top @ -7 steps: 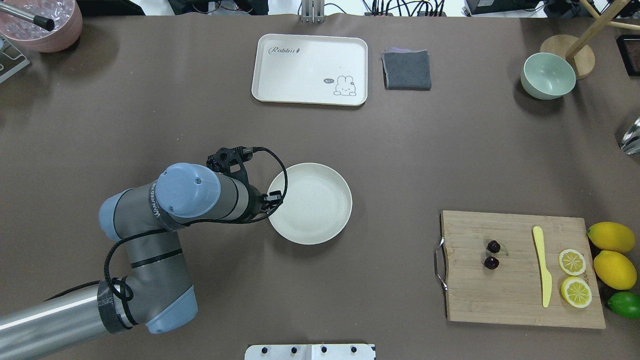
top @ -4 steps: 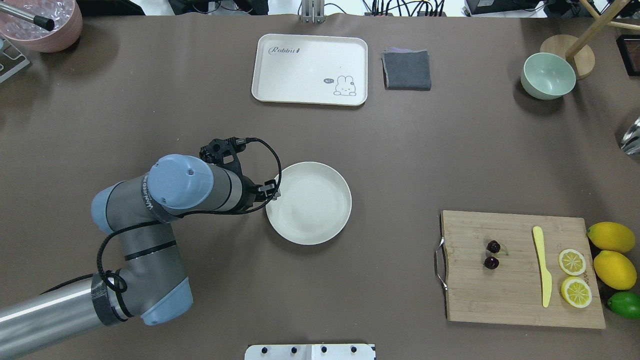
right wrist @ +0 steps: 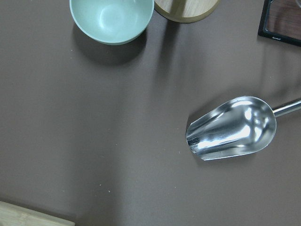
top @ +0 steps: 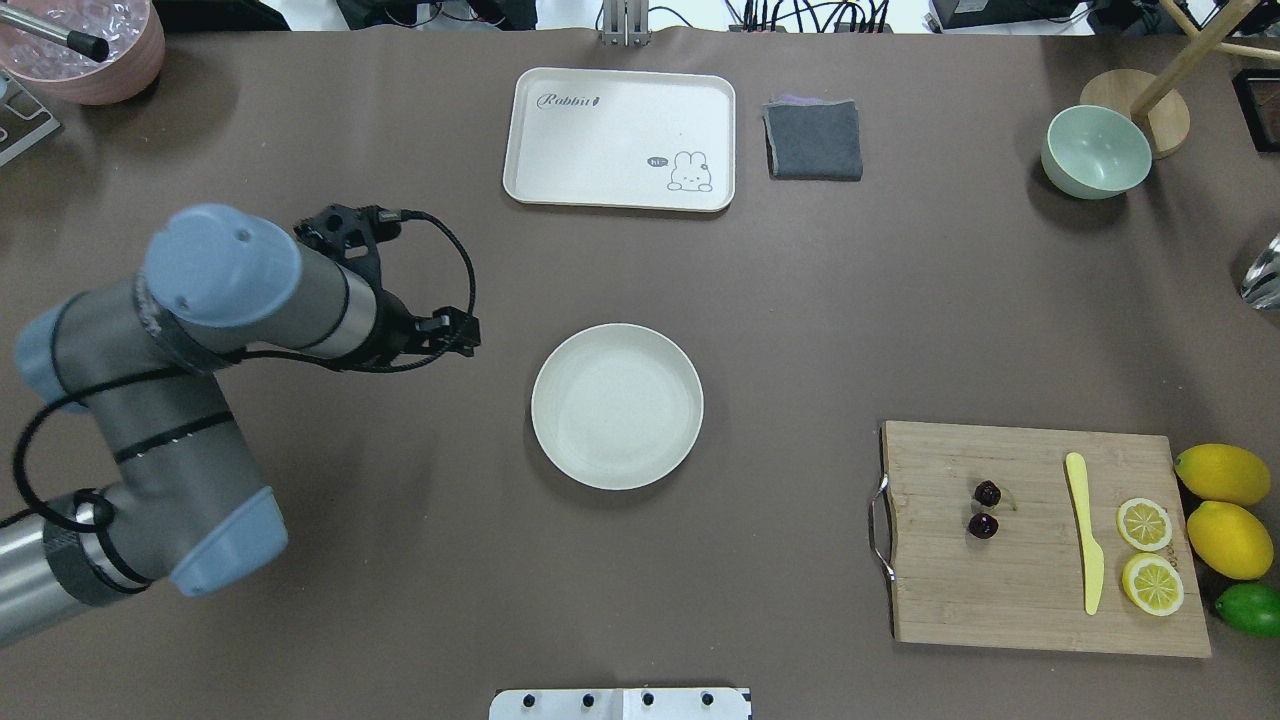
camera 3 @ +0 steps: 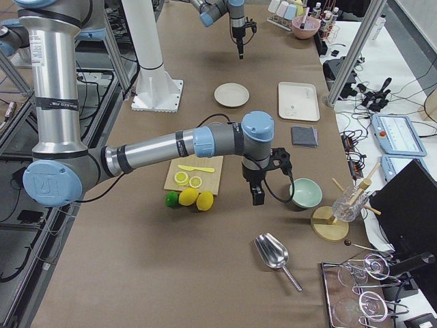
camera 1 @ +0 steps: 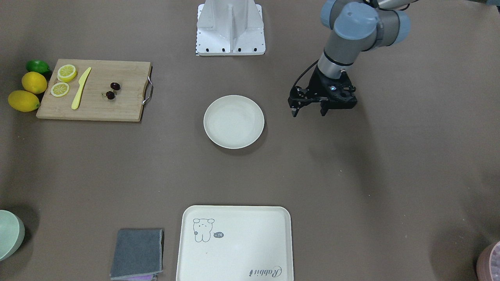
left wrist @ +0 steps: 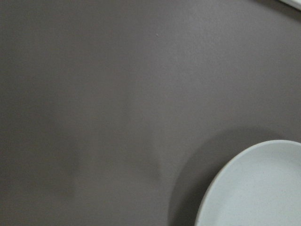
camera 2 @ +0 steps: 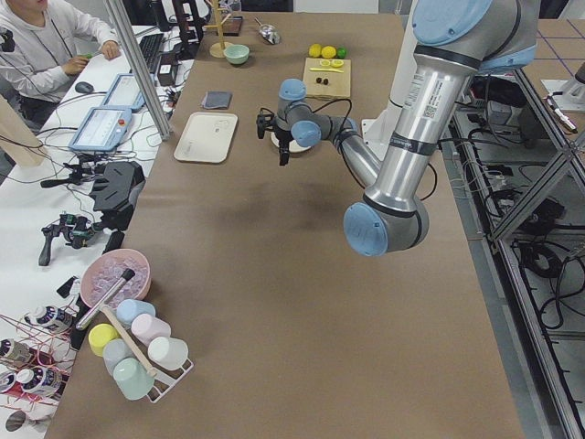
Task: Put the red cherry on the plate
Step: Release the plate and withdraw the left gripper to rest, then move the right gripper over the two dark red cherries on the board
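The red cherry [top: 983, 526] is a pair of dark glossy fruits on the left part of a bamboo cutting board [top: 1040, 600]; it also shows in the front-facing view [camera 1: 110, 95]. The cream plate [top: 617, 406] [camera 1: 233, 121] lies bare at the table's middle, and its rim [left wrist: 221, 183] shows in the left wrist view. My left gripper [camera 1: 309, 112] [top: 468, 336] hangs open and empty to the plate's left, clear of it. My right gripper [camera 3: 256, 195] shows only in the exterior right view, beside the green bowl; I cannot tell whether it is open or shut.
On the board lie a yellow knife [top: 1085, 530] and two lemon halves [top: 1143, 524]. Lemons and a lime [top: 1250, 610] sit at its right. Farther back are a rabbit tray [top: 620, 138], a grey cloth [top: 813, 139] and a pale green bowl [top: 1096, 152]. A metal scoop [right wrist: 233, 129] lies near that bowl.
My left arm has drawn back from the plate's left rim, moving left and a little toward the far side. The plate and the cherries have stayed put.
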Robot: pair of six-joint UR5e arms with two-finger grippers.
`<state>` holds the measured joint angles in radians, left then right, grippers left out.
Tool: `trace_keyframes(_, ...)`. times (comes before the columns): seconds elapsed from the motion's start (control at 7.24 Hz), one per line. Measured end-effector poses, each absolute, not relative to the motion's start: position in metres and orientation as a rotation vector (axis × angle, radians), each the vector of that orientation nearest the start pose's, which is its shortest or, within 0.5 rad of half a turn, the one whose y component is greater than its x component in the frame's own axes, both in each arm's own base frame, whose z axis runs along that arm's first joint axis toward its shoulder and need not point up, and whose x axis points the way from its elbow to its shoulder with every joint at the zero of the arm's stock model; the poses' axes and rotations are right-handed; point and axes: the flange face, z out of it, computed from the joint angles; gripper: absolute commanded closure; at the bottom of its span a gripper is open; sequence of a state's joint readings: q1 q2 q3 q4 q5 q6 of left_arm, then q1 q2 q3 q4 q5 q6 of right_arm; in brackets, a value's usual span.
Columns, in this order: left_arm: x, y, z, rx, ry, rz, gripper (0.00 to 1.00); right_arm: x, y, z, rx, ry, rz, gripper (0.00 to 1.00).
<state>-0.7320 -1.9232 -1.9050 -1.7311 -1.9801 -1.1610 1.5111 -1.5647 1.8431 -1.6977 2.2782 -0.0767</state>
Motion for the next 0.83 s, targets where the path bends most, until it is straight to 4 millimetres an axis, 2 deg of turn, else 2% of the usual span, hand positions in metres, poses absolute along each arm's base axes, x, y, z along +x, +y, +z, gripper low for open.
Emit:
trace_keyframes(0.14, 0.320, -0.481, 0.325, 0.139, 0.874, -0.065, 0.02, 0.039, -0.493, 0.541, 0.148, -0.703, -0.183, 0.00)
trace_keyframes(0.41, 0.193, -0.507, 0.404, 0.160, 0.832, 0.057, 0.02, 0.039, -0.493, 0.543, 0.143, -0.702, -0.182, 0.00)
trace_keyframes(0.55, 0.128, -0.508, 0.452, 0.174, 0.812, 0.112, 0.02, 0.038, -0.494, 0.545, 0.139, -0.702, -0.180, 0.00)
trace_keyframes(0.69, 0.075, -0.502, 0.498, 0.185, 0.789, 0.163, 0.02, 0.038, -0.494, 0.547, 0.135, -0.702, -0.179, 0.00)
trace_keyframes(0.83, 0.041, -0.493, 0.531, 0.189, 0.772, 0.197, 0.02, 0.038, -0.493, 0.549, 0.131, -0.703, -0.177, 0.00)
